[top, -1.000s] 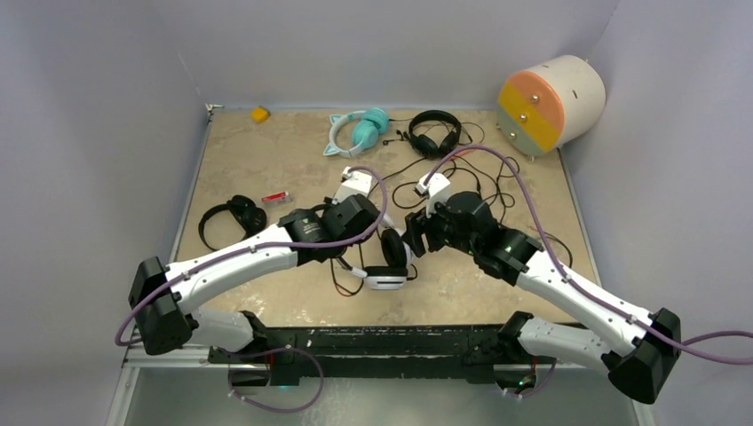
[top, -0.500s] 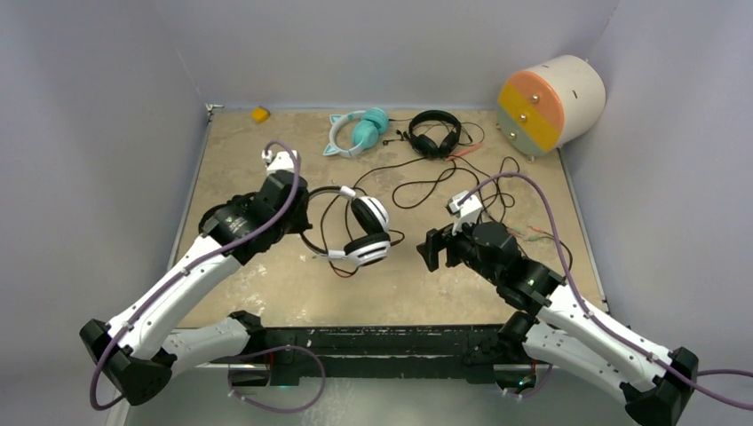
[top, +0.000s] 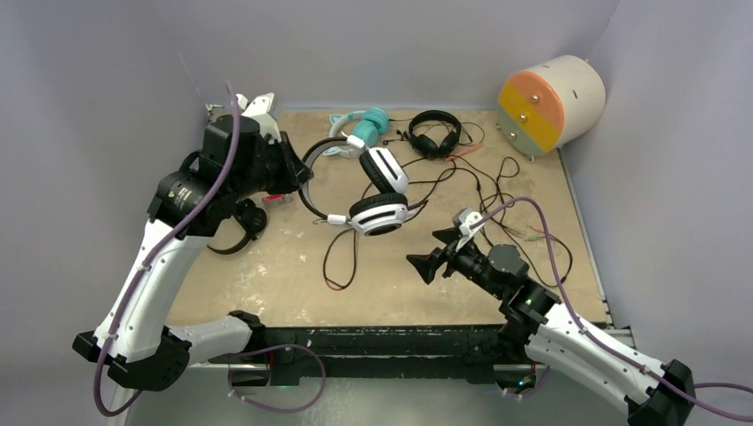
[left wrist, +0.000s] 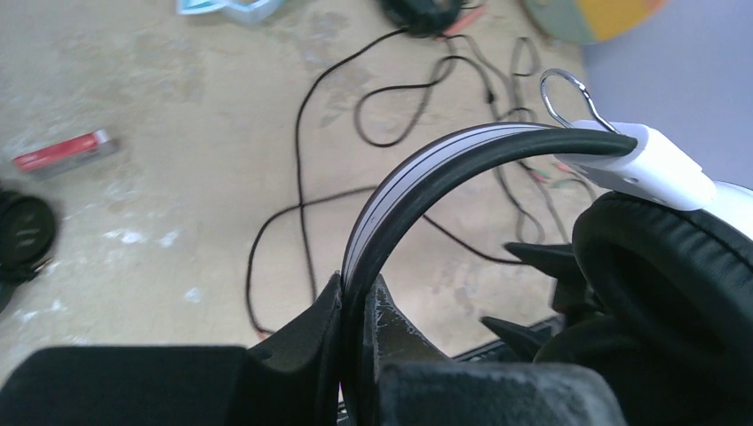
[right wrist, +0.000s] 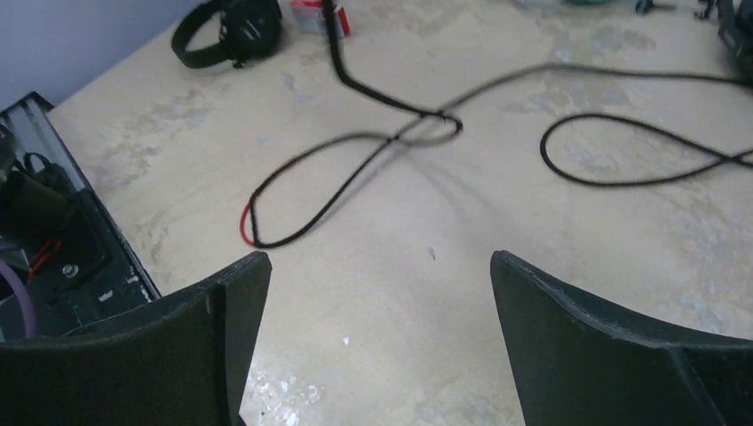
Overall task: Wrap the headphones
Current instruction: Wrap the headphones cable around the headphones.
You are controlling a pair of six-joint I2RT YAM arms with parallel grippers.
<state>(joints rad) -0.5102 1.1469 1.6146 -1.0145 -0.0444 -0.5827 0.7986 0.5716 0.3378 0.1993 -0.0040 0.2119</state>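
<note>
White-and-black headphones [top: 380, 191]: held up off the tabletop [top: 266, 275], left of centre, and hung by the headband [left wrist: 426, 173].
Left claw [left wrist: 355, 302]: closed on the headband, which is pinched edge-on between its fingers.
Right claw [top: 423, 264]: spread wide and empty, low over the near right of the tabletop, pointed toward the dangling cable [top: 336, 259].
Cable: it is trailed from the cups down to a loop on the tabletop, and is seen blurred in the right wrist view, ahead of the open fingers.
Step in hand: judged to be the catching of the cable, so that it can be wound round the headband.
Doing it well: the cable is best taken close to the cup, where the slack is least. The headband should be held steady so the cups do not swing, and the fingers shut only once the cable lies between them.
Edges: the side wall is close behind the left arm, so little swing is allowed that way.
Open room: bare tabletop is found between the claws and toward the near edge. The far side is crowded by teal headphones [top: 360, 131], black headphones [top: 435, 133] and loose cables. Black headphones [right wrist: 226, 31] and a red stick [left wrist: 62, 153] lie near the left arm.
</note>
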